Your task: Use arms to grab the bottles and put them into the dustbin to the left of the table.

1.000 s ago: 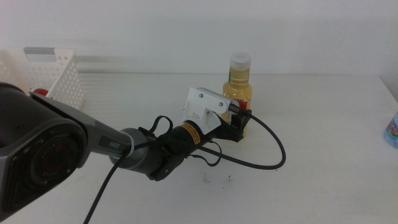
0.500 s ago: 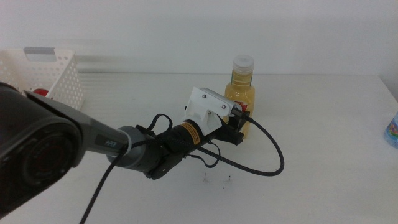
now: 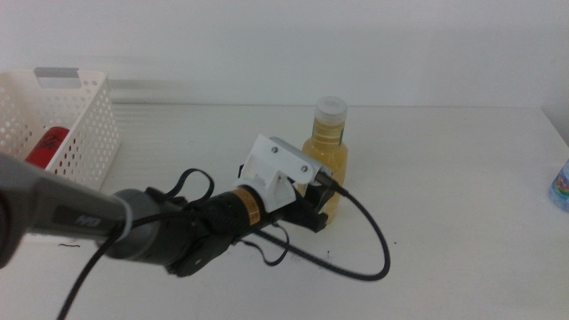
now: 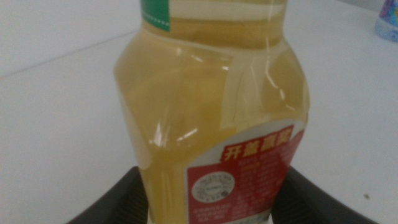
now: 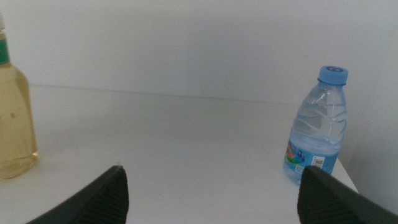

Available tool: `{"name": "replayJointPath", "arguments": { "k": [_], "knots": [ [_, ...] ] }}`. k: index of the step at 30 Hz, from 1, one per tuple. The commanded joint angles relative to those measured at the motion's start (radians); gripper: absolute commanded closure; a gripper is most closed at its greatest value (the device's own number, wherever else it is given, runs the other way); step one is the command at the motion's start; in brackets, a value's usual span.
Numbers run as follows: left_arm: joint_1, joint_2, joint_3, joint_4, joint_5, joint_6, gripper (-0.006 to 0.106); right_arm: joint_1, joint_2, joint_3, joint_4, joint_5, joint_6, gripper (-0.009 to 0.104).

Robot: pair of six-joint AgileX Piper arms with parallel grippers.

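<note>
Currently left gripper pinches the upright juice bottle low on its body. Dustbin lies toward ten o'clock. Right gripper waits, jaws spread.

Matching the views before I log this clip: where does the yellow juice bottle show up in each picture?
Middle view: the yellow juice bottle stands near the centre of the table, held low by the left tool.
Left wrist view: it fills the picture, between that tool's jaws.
Right wrist view: partly cut off at the picture's edge.
Shared landmark: the water bottle, also seen at and.
</note>
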Motion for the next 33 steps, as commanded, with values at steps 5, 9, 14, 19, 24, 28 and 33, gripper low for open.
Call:
{"name": "replayJointPath", "arguments": {
  "k": [5, 9, 14, 19, 24, 28, 33],
  "knots": [
    [-0.002, -0.055, 0.110, -0.027, -0.146, -0.003, 0.082, -0.009, -0.004, 0.003, -0.005, -0.013, -0.006, 0.002],
    [-0.002, -0.055, 0.149, -0.042, -0.205, -0.004, 0.082, -0.009, -0.004, 0.003, -0.005, -0.013, -0.006, 0.002],
    [-0.002, -0.055, 0.149, -0.061, -0.194, 0.038, 0.081, -0.009, -0.004, 0.003, -0.005, -0.013, -0.006, 0.002],
    [-0.002, -0.051, 0.149, -0.087, -0.196, 0.062, 0.079, -0.009, -0.004, 0.003, -0.005, -0.013, -0.006, 0.002],
    [-0.002, -0.051, 0.149, -0.094, -0.211, 0.043, 0.057, -0.009, -0.004, 0.003, -0.005, -0.013, -0.006, 0.002],
    [-0.002, -0.047, 0.149, -0.131, -0.210, 0.017, 0.026, -0.009, -0.004, 0.003, -0.005, -0.013, -0.006, 0.002],
    [-0.002, -0.042, 0.149, -0.146, -0.210, 0.016, 0.007, -0.009, -0.004, 0.003, -0.005, -0.013, -0.006, 0.002]
  ]
}}
